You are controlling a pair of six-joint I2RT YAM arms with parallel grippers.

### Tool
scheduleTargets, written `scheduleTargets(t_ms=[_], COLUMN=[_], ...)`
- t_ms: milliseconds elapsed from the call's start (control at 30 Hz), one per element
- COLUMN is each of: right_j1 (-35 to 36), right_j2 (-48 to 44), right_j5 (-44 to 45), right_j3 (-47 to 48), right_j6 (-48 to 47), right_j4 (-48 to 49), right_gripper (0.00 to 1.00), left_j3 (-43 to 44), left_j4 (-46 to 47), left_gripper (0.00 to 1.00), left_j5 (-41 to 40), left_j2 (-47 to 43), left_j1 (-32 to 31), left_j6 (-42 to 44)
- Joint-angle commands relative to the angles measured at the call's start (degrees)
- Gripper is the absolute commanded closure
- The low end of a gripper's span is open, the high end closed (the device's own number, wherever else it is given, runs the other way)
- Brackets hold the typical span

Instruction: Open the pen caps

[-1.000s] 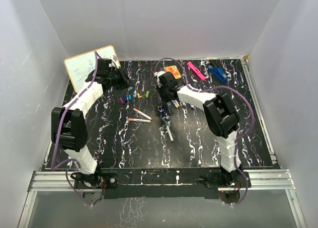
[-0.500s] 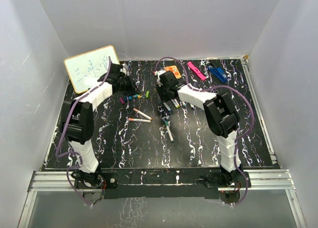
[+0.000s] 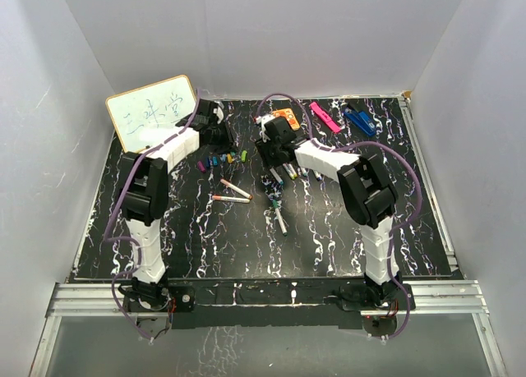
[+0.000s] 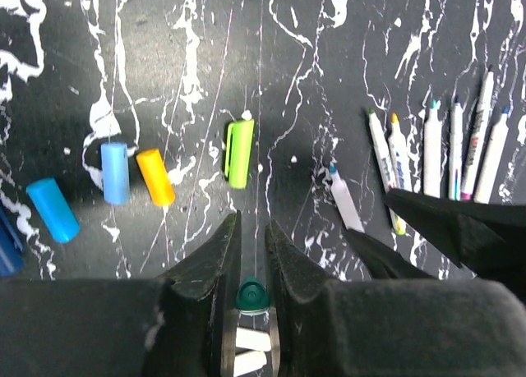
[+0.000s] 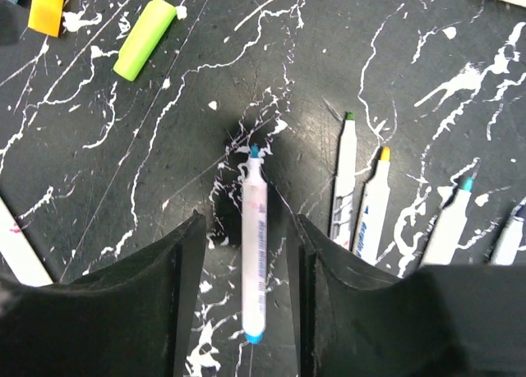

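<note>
My left gripper (image 4: pixel 249 222) is shut on a dark green pen cap (image 4: pixel 251 296), deep between its jaws. It hovers near a row of loose pen caps: lime (image 4: pixel 239 153), orange (image 4: pixel 154 177), light blue (image 4: pixel 115 172) and blue (image 4: pixel 53 209). My right gripper (image 5: pixel 247 219) is open, with a pale uncapped pen (image 5: pixel 254 262) lying on the table between its fingers, touching neither. More uncapped pens (image 5: pixel 345 176) lie in a row to its right. From above, the left gripper (image 3: pixel 222 135) and right gripper (image 3: pixel 269 157) stand close together at the back of the mat.
A whiteboard (image 3: pixel 152 110) leans at the back left. An orange card (image 3: pixel 287 118), a flat pink bar (image 3: pixel 325 117) and a dark-blue clip (image 3: pixel 359 119) lie at the back. Two capped pens (image 3: pixel 234 193) and another pen (image 3: pixel 280 218) lie mid-mat.
The left arm has swung right, from beside the whiteboard to over the row of caps. The right gripper's jaws have spread and let the pale pen go.
</note>
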Motion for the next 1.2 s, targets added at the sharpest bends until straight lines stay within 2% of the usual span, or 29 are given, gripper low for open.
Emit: scheduleTargets(t_ms=[0,467,733,1033,1167], right_j1=[-0.5,0.02,2.69,7.0,8.62], right_j2=[-7.89,-21.64,-24.83,-28.43,-28.64], right_j5=[1.52,-2.78,-1.38,0.62,0.82], right_j3=[-0.69,-10.46,-16.3,-23.68,-25.71], right_j6=[-0.16,0.65,3.96,10.49,12.32], right_j4=[3.89,2.28,-0.91,-2.61,-3.22], right_gripper=[0.57,0.52,0.52,0.51,0.51], left_j3=[4.54,9.48,10.0,9.6,9.44], left_j4=[-3.19,-5.69,-6.05,-5.63,-5.48], left_gripper=[1.0,1.0,0.98,0.88,0.8], left_j5=[-2.94,-8.65,-9.58,-9.43,-9.34], left_j2=[2.99,8.35,9.68,10.08,10.17], left_j1=[-1.13,-1.66,-1.69,-1.66,-1.67], left_j6=[2.45,4.22,4.22,4.05,3.98])
